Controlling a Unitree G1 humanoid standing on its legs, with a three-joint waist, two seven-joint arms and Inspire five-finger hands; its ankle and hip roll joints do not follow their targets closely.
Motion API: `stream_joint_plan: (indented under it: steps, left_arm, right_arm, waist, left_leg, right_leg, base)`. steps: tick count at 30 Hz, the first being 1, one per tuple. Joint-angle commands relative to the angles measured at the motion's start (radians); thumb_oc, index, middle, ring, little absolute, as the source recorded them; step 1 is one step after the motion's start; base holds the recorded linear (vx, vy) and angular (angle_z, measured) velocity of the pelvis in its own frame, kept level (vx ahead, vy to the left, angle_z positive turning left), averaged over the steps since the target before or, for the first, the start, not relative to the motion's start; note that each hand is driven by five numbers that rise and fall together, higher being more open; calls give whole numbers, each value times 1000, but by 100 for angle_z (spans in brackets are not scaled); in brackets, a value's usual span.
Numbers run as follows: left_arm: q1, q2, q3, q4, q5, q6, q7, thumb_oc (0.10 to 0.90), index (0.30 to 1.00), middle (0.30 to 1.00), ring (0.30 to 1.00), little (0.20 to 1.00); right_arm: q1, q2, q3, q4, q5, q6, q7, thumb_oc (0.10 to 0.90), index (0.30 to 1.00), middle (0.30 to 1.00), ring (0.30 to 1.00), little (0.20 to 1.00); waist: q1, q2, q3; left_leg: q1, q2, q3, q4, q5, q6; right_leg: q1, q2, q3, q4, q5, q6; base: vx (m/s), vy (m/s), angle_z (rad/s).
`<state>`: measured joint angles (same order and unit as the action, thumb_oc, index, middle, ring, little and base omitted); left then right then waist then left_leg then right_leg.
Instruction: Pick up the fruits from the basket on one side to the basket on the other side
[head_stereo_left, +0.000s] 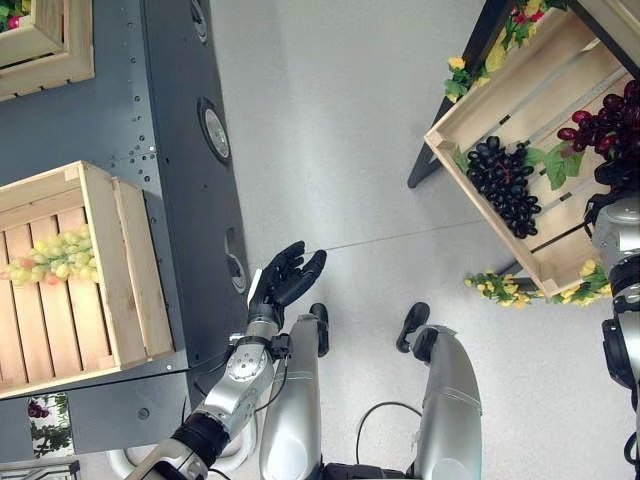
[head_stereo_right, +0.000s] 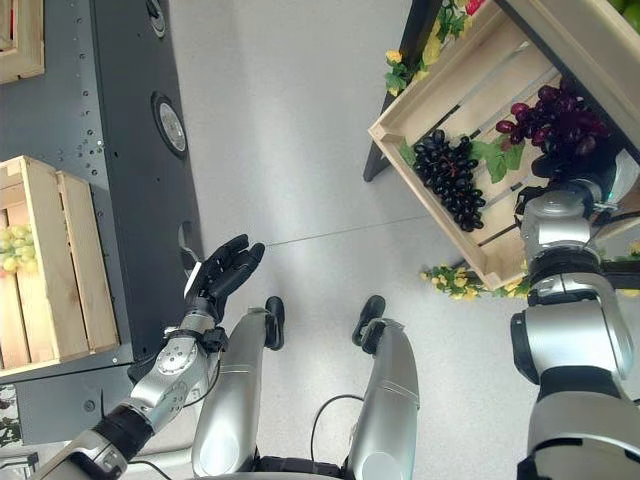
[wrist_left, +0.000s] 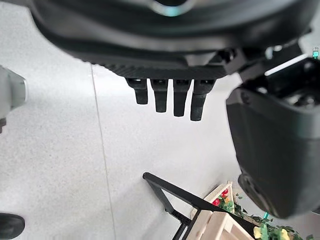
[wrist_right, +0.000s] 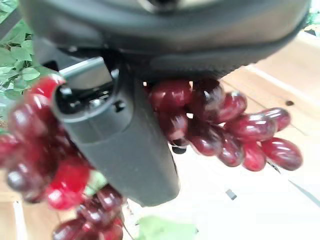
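1. Right hand (wrist_right: 125, 145): in the right wrist view its dark thumb lies across a bunch of red grapes (wrist_right: 225, 130), berries pressed against the palm on both sides of the thumb. The fingers are hidden behind the berries, so whether they curl round the bunch cannot be told.
2. Head views: the right arm reaches into the tilted wooden crate (head_stereo_right: 440, 95) at the right, where the red grapes lie in its right part; the hand itself is hidden among the berries there.
3. Same crate holds a bunch of dark purple grapes (head_stereo_right: 452, 180) with green leaves, to the left of the red bunch and apart from the right arm.
4. The crate sits on a black stand (head_stereo_left: 460, 110); yellow flowers and foliage (head_stereo_left: 510, 288) hang along its near edge and at its far corner.
5. Left hand (head_stereo_left: 285, 278): held above the floor (head_stereo_left: 340, 120) near the middle of the scene, palm facing right, fingers straight and spread, holding nothing. Left wrist view confirms straight fingers (wrist_left: 170, 97) with bare floor past them.
6. Left-side wooden crate (head_stereo_left: 100, 260) rests on a dark grey shelf (head_stereo_left: 180, 200), well apart from the left hand. A bunch of green grapes (head_stereo_left: 50, 258) lies inside it on the slats.
7. A second wooden crate (head_stereo_left: 45, 50) stands farther back on the left.
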<state>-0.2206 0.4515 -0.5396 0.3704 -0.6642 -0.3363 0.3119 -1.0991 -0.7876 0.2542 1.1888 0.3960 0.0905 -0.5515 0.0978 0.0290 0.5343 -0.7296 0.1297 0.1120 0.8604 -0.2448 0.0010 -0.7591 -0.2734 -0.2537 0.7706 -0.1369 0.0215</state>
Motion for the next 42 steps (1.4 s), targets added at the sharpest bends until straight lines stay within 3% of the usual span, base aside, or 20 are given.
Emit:
stream_joint_plan:
  steps: [1,13,22,29,32,42]
  left_arm:
    - [26,30,2,-147,5,-99,-11,800,900,900,900,900]
    - [23,26,-8,-141,19,-106,-17,800,900,900,900,900]
    - [14,13,-14,-139,19,-101,-13,800,900,900,900,900]
    - [1,-24,-11,-115,47,-115,-24,800,900,900,900,900]
    - [-16,-34,-9,-101,78,-92,-14,800,900,900,900,900]
    - [38,-78,49,32,80,-10,-71,800,900,900,900,900]
  right_arm:
    - [-106,-200,73,-52,-49,-76,-4,800,900,900,900,900]
    - [-80,-173,84,-62,-38,-80,77,800,900,900,900,900]
    - [-40,-129,61,-118,37,-163,120,800,900,900,900,900]
    - [121,2,-2,-293,123,-301,217,800,900,900,900,900]
    - [208,70,-16,-352,134,-338,258,800,900,900,900,900]
    - [514,303,-13,-502,97,-426,276,800,900,900,900,900]
  waist:
    - [7,22,-14]
    - [1,23,-14]
    - [-14,23,-14]
    - [-38,7,-14]
    - [-46,-2,-15]
    - [-65,-24,-128]
  left_leg:
    - [63,-30,33,-38,-79,60]
    - [109,-23,53,-69,-75,59]
    - [167,-15,85,-114,-70,53]
    - [326,-13,139,-229,-44,40]
    - [395,-9,154,-263,-37,36]
    - [578,-21,169,-452,21,17]
  right_leg:
    - [101,18,-25,72,-119,-28]
    - [135,14,-25,41,-109,-19]
    - [179,15,-21,-6,-96,-9]
    - [324,16,-20,-123,-73,7]
    - [392,10,-20,-163,-64,14]
    - [594,39,-28,-389,-12,44]
  base:
    - [-1,-9,7]
    - [-1,-2,1]
    - [-1,4,0]
    - [3,33,-2]
    - [12,5,1]
    - [85,-3,5]
